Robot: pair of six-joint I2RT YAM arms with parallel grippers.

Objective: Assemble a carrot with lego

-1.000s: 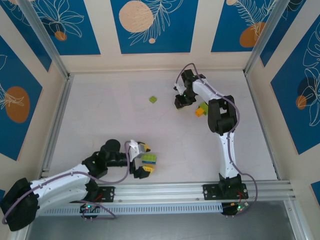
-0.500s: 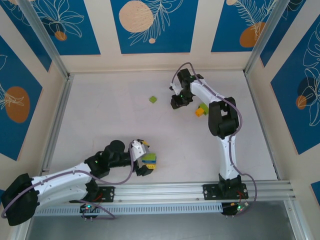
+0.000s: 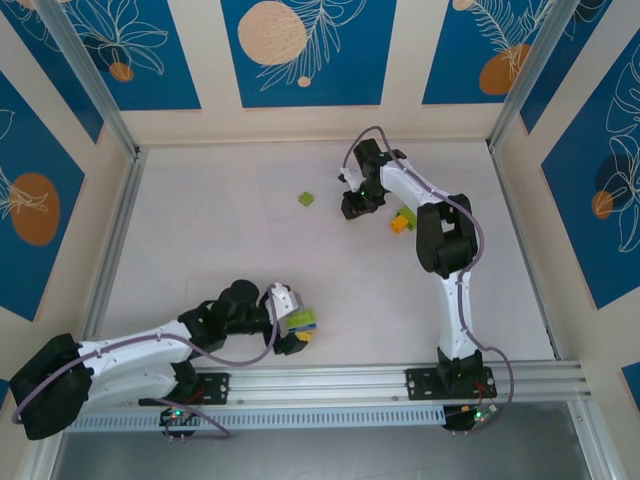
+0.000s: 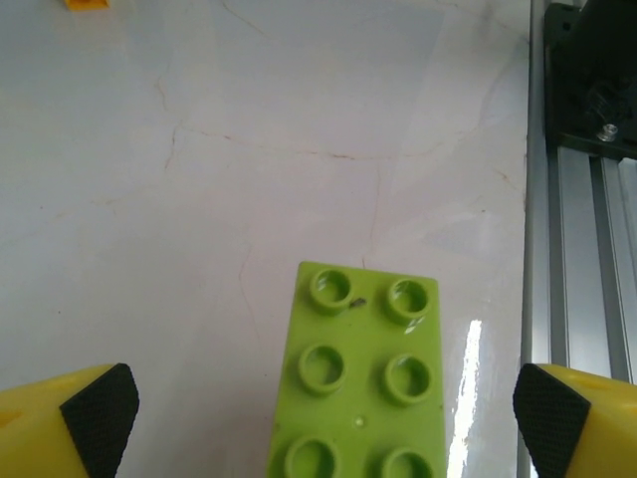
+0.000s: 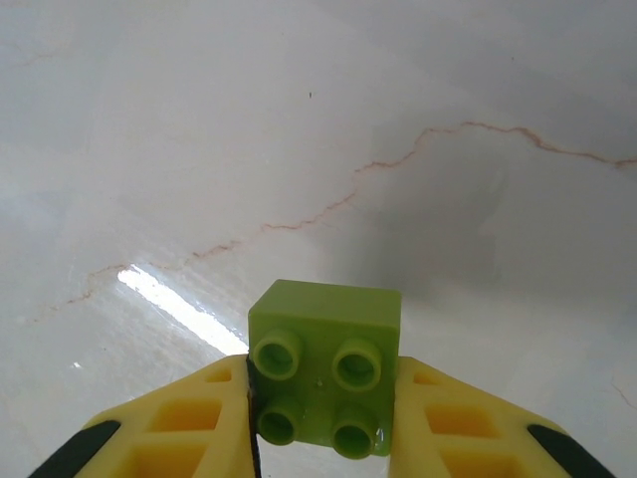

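Note:
My left gripper [image 3: 292,322] [image 4: 320,418] stands open near the table's front edge. A long lime green lego brick [image 4: 360,383] lies studs-up between its wide-apart fingertips [image 4: 98,413], touching neither. In the top view that brick tops a small clump of green and blue lego [image 3: 300,322]. At the far middle of the table, my right gripper [image 3: 352,204] [image 5: 320,403] is shut on a small square lime green brick [image 5: 323,368], held just above the table. A loose lime brick [image 3: 306,199] lies to its left. Orange and green bricks [image 3: 403,220] lie to its right.
The aluminium rail [image 3: 400,380] [image 4: 577,249] runs along the near edge, close to my left gripper. An orange brick [image 4: 88,4] sits at the top edge of the left wrist view. Panelled walls enclose the table on three sides.
My left arm has reached a little further right, the gripper turning over the lego clump. My right gripper has shifted slightly left with its green brick.

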